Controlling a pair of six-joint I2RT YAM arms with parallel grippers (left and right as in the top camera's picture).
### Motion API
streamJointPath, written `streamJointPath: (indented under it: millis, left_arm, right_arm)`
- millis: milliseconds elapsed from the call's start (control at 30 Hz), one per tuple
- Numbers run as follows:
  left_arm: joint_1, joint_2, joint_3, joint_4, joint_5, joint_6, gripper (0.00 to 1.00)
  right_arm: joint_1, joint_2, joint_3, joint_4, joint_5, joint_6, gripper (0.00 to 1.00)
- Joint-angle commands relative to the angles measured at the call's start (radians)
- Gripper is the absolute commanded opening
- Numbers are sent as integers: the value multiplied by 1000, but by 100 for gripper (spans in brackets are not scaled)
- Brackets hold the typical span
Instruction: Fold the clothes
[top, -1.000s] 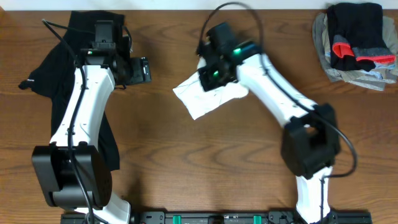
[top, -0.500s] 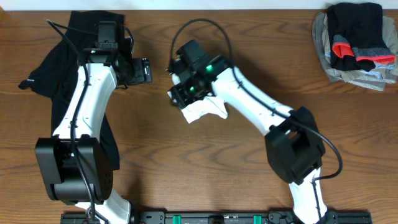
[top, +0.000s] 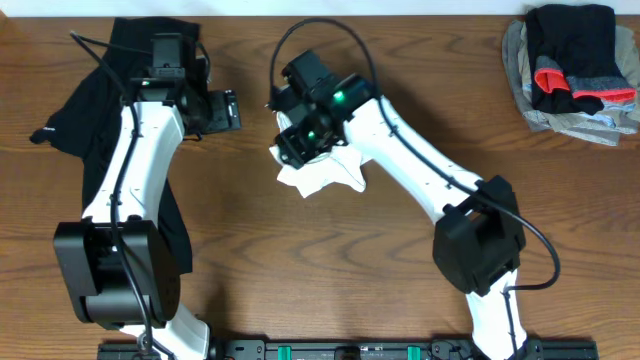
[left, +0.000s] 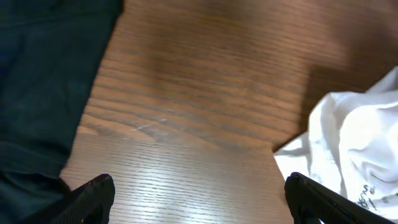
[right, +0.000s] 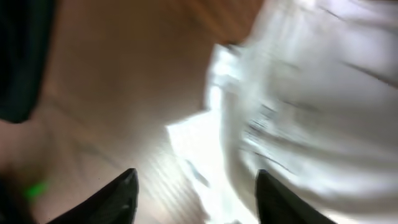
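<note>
The white T-shirt (top: 325, 178) lies bunched into a small crumpled bundle on the wooden table, just left of centre. My right gripper (top: 297, 145) hovers over its upper left corner. In the blurred right wrist view its jaws (right: 199, 199) stand apart, with white fabric (right: 298, 93) beneath them and nothing pinched. The long black garment (top: 95, 120) is spread at the far left under my left arm. My left gripper (top: 225, 110) is open over bare wood (left: 202, 199), with the black garment (left: 43, 81) to its left and the white shirt (left: 354, 149) to its right.
A stack of folded clothes (top: 575, 65) in black, red and grey sits at the back right corner. The table's far edge runs along the top of the overhead view. Both arm bases stand at the near edge.
My right arm swung left, dragging the white shirt with it, then its jaws opened and let go. The shirt now lies in a smaller, more crumpled heap. The left arm stayed still.
</note>
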Motion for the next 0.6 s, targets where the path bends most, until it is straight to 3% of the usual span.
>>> streamJointPath:
  millis: [0, 400, 500, 567]
  left_arm:
    - [28, 11, -7, 2, -12, 17, 89]
    - [45, 11, -7, 2, -12, 17, 89]
    - [45, 11, -7, 2, -12, 17, 89]
    - [45, 11, -7, 2, -12, 17, 89]
  right_arm:
    - [-16, -28, -5, -42, 135, -53, 54]
    - [-24, -27, -103, -91, 219, -93, 63]
    - [-24, -27, -143, -72, 211, -102, 61]
    - [-24, -27, -154, -62, 183, -103, 52]
